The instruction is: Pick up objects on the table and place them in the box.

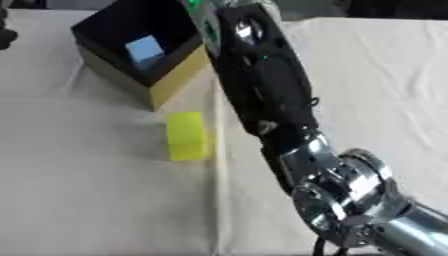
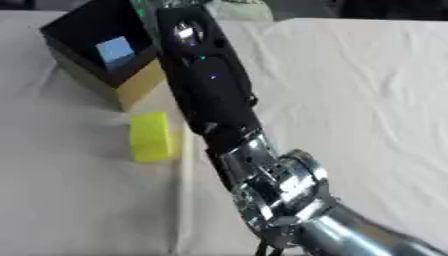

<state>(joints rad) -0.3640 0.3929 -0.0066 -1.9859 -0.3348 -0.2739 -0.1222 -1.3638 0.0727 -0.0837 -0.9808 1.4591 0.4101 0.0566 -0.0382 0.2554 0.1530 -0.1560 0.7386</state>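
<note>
The robot's right arm (image 1: 262, 95) is stretching from the lower right corner diagonally up across the desk (image 1: 79, 200), which is covered in a pale cloth, toward the box (image 1: 140, 52) at the far left. The arm's hand is reaching past the top edge of both views, so I cannot tell whether its fingers are spread, curled, or carrying anything. Only a bit of the left hand is showing, at the upper left edge of the left eye view.

The box is sitting tilted to the camera, dark inside with yellowish outer walls, and a small light blue block (image 1: 144, 50) is already lying in it. A yellow block (image 1: 187, 135) is lying on the cloth just in front of the box, close beside the forearm but apart from it, near a fold line in the cloth.

I judge that the yellow block is the next piece to collect. To do that well, the arm would need to draw back and lower so the hand comes down over the block from above, approaching along its short sides. It should avoid sweeping the forearm sideways, since that could knock the block or nudge the box. Lifting clear of the box wall before releasing would keep the wall from catching the block.
</note>
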